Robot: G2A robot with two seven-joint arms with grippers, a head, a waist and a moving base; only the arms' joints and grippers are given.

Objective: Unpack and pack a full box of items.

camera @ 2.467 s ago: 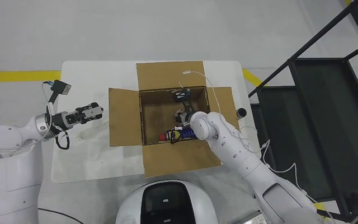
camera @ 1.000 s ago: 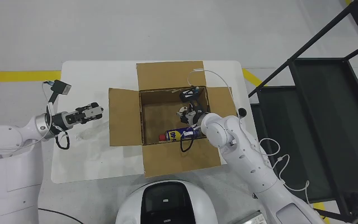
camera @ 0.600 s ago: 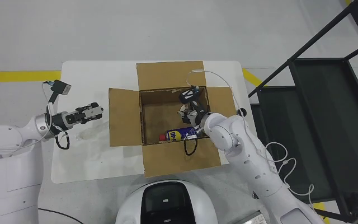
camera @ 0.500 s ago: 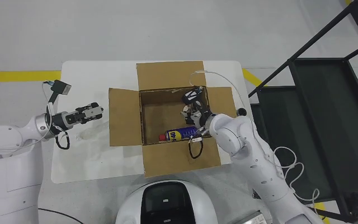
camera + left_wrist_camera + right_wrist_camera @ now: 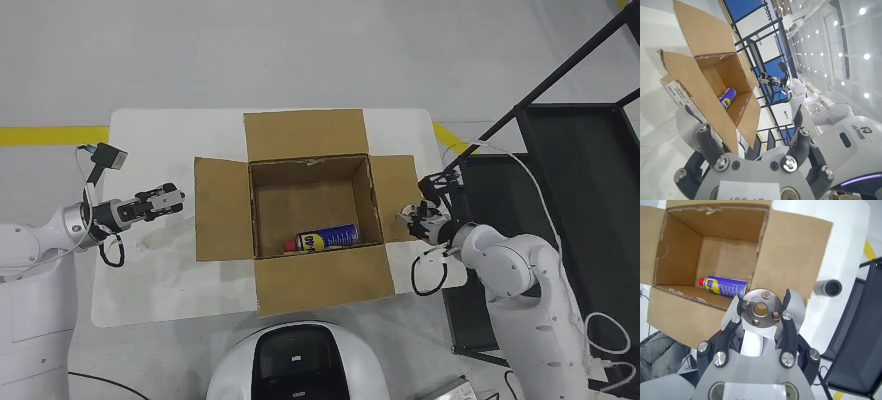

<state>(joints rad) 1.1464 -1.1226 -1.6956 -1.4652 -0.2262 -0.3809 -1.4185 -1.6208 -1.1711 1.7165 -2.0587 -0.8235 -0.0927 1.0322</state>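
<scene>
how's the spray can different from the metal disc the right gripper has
The spray can is blue and yellow with a red cap; the metal disc is bare grey. The can is a long cylinder; the disc is flat with holes. The can lies on its side in the box; the disc is clamped in the right gripper. Both are round.

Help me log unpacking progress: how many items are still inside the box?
1. A blue spray can lies on its side on the floor of the cardboard box, along the wall nearest the robot. Something small could hide under that wall's edge.
</scene>
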